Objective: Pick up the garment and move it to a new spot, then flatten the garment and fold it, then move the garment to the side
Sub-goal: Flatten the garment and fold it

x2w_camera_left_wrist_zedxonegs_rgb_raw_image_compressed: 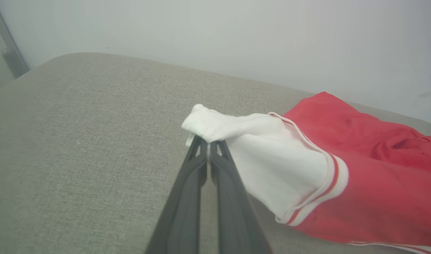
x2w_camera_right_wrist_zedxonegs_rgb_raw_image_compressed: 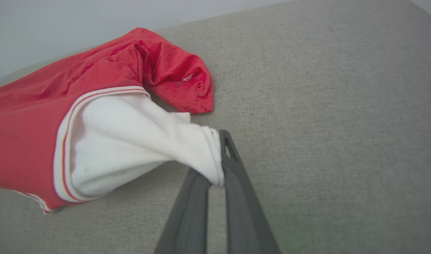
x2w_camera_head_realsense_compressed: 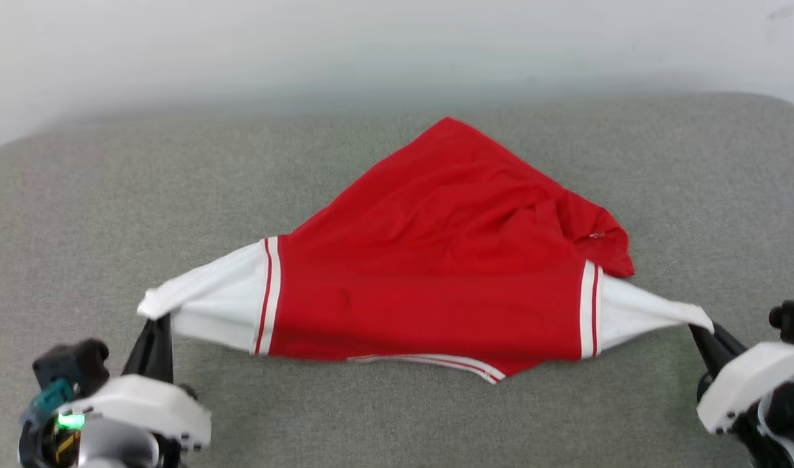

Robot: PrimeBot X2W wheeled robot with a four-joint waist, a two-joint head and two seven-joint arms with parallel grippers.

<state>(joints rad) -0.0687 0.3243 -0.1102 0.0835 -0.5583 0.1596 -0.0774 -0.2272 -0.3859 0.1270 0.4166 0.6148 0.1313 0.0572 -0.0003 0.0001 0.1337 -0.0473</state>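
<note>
The left gripper (x2w_camera_head_realsense_compressed: 158, 320) sits at the lower left of the head view. Its two dark fingers are pressed together on the tip of the left sleeve end (x2w_camera_head_realsense_compressed: 215, 302), which is white (the left wrist view shows the cloth bunched over the fingertips). At the lower right, the right gripper (x2w_camera_head_realsense_compressed: 698, 330) is clamped the same way on the white right sleeve end (x2w_camera_head_realsense_compressed: 637, 313), with fabric wrapped over one finger. Between them the garment (x2w_camera_head_realsense_compressed: 436, 260) lies on the grey fabric surface (x2w_camera_head_realsense_compressed: 111, 214), drawn out sideways so that both sleeves taper to points at the grippers. Its red body narrows to a peak toward the pale wall (x2w_camera_head_realsense_compressed: 371, 39), with a rumpled fold near the right sleeve. A thin white-and-red striped edge (x2w_camera_head_realsense_compressed: 436, 361) runs along the side nearest the robot.
</note>
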